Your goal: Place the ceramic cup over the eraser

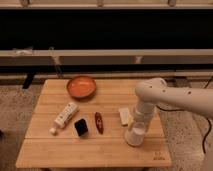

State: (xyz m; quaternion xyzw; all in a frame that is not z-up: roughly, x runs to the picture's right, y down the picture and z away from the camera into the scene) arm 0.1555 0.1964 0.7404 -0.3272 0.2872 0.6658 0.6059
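Ceramic cup (135, 136): near right of tabletop (60, 155), long axis vertical.
Pincer (137, 125): at the cup's top; cannot tell its grip.
Eraser (81, 127): left, well apart from the cup.
Between: dark red oblong (99, 122), white block (123, 115).
Far: red bowl (81, 87).

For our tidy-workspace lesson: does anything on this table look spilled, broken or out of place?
Nothing stands out. The gripper is at the ceramic cup, near the front edge of the table; the eraser lies apart, uncovered.
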